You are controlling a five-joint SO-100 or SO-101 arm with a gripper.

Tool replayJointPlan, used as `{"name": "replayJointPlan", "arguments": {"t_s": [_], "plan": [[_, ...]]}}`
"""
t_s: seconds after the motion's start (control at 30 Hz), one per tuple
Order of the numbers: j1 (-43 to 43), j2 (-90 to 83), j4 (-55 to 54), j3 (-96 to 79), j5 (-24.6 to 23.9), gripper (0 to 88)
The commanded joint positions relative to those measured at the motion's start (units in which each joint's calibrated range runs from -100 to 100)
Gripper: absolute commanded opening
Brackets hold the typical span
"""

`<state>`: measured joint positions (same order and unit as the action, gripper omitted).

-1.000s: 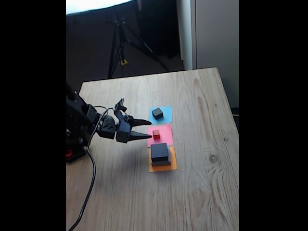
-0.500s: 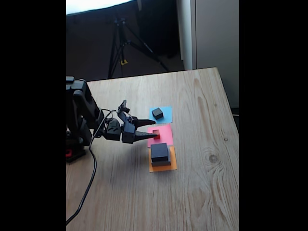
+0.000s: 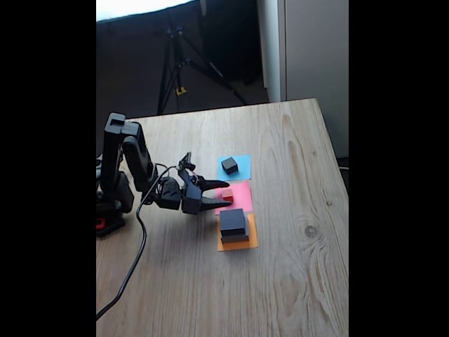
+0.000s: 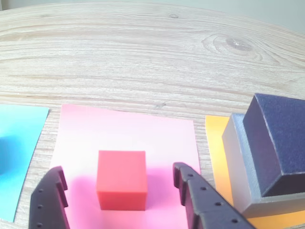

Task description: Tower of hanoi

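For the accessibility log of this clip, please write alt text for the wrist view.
A small red cube sits on a pink paper square, between the open gripper's two dark fingers, with gaps on both sides. To the right, a black slab rests on a grey slab over orange paper; blue paper lies left, all on a wooden table.

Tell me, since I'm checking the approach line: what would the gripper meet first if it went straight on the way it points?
Most likely the red cube. In the wrist view it sits on the pink paper between the open fingers of the gripper, so they would probably pass either side of it.
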<state>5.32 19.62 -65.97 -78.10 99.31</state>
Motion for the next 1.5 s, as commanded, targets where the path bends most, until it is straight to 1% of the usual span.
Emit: {"name": "replayJointPlan", "arguments": {"t_s": [0.0, 0.33, 0.9, 1.1, 1.47], "plan": [[-1.1, 0.0, -1.4, 0.2, 0.7, 25.9], [-2.4, 0.7, -1.9, -0.4, 0.7, 22.0], [-3.4, 0.1, -1.3, 0.1, 0.7, 11.7], [-3.6, -0.5, -0.4, 0.1, 0.7, 10.7], [-4.1, -3.5, 3.0, -0.2, 0.7, 4.7]]}}
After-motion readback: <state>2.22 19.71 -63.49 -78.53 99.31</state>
